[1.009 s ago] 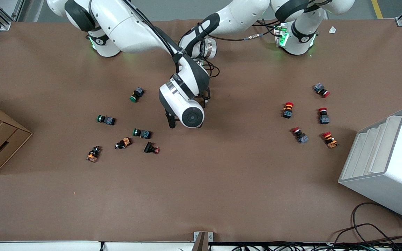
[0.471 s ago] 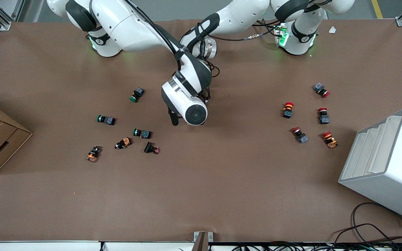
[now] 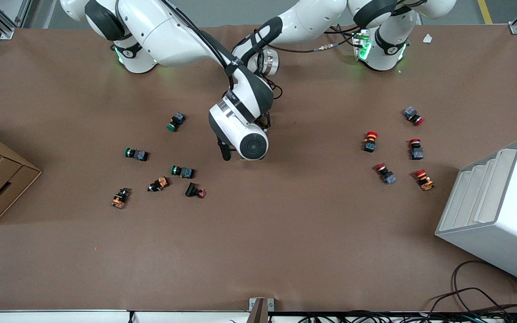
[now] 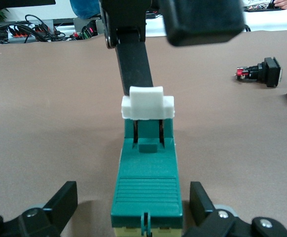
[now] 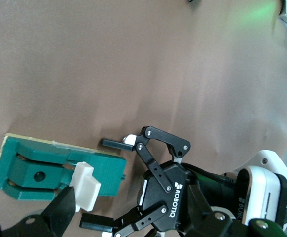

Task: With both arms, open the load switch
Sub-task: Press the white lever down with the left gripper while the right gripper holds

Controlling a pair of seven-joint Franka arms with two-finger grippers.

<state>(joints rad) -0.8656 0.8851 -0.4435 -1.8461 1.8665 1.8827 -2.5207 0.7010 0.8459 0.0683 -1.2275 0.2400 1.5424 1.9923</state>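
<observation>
My left hand (image 4: 133, 205) straddles the switch (image 4: 146, 182), open. My right hand (image 3: 228, 151), grip unclear, meets its toggle (image 4: 148, 102). Next, I judge: clamp, then lever.

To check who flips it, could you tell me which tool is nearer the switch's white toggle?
Right. The right tool is at the toggle; the left tool straddles the green block's other end, open.

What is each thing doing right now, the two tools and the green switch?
left tool: open, straddling the load switch, not touching it
right tool: at the white toggle
load switch: flat on table, toggle sticking up
push-buttons: lying on their sides
</observation>
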